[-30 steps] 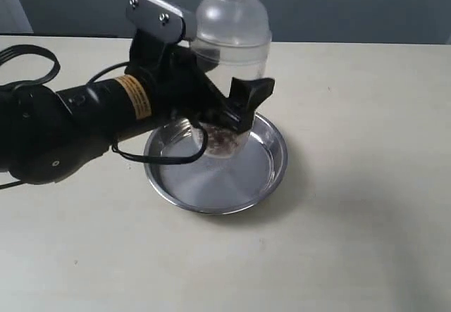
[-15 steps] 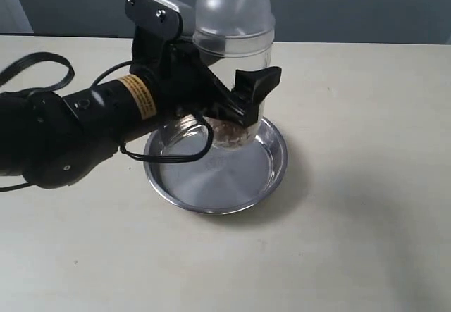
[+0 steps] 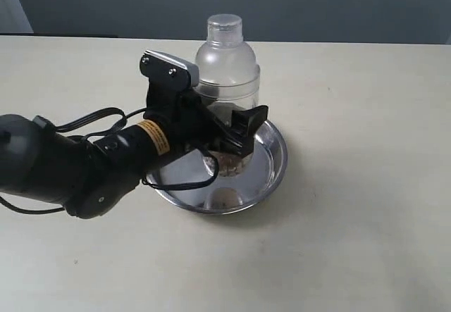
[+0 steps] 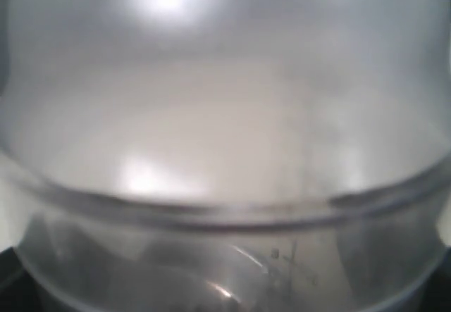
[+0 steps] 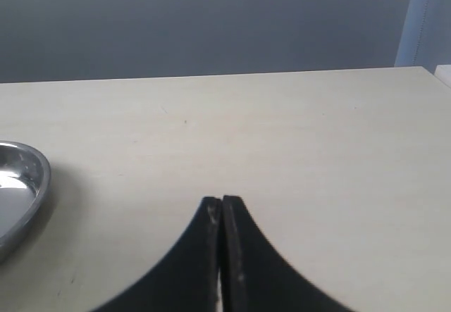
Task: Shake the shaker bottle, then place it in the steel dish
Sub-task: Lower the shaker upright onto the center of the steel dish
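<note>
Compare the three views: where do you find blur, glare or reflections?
Left wrist view: the shaker bottle sits so close that it fills the frame, blurred, with white glare patches on its plastic. Exterior view: sharp, and the steel dish shines with mirror-like reflections. Right wrist view: evenly lit, the table in focus.

shaker bottle (image 3: pixel 227 72) upright over steel dish (image 3: pixel 277 158), not yet resting on its floor

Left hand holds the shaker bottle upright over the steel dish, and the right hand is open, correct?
Not quite. The right hand is shut, its jaws pressed together, as the right wrist view shows. The left hand does hold the shaker bottle upright over the steel dish.
</note>
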Motion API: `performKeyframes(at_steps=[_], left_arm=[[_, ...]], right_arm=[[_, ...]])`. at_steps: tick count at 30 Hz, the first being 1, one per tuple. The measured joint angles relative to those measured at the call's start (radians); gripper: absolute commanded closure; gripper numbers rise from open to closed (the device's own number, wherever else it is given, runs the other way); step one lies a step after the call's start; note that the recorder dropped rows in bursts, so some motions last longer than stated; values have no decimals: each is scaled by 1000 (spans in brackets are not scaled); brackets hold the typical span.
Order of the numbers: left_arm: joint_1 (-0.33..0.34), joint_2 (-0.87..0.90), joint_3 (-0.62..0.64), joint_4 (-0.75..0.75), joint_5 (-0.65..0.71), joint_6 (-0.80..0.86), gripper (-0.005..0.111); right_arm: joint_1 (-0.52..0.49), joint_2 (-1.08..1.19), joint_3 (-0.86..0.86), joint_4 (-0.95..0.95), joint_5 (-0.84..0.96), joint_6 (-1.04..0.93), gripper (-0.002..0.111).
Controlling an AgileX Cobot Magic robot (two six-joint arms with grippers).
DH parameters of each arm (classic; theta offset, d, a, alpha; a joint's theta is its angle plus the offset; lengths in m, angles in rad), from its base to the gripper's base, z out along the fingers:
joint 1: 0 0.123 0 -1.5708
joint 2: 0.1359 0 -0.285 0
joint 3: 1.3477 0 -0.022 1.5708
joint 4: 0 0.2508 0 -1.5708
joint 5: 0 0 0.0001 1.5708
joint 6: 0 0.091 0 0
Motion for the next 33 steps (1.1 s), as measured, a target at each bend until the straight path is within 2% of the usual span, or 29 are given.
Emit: performKeyframes(at_steps=[10,16,20,25,27,29,30,33], left_arm=[[0,32,0,-35,-14,41,106],[0,110,0,-89,-73,41,106],[0,173,0,-120,-162,51,106],[0,190,0,-130,-184,81,106],[0,190,0,-130,-184,88,100],[0,190,0,-120,-184,90,87],[0,190,0,-116,-184,92,79],[3,190,0,-99,-184,92,44]], right_arm=[[0,0,0,0,0,0,109],[0,0,0,0,0,0,109],[0,0,0,0,0,0,109],[0,0,0,0,0,0,109],[0,0,0,0,0,0,109],[0,0,0,0,0,0,109],[0,0,0,0,0,0,109],[0,0,0,0,0,0,109]])
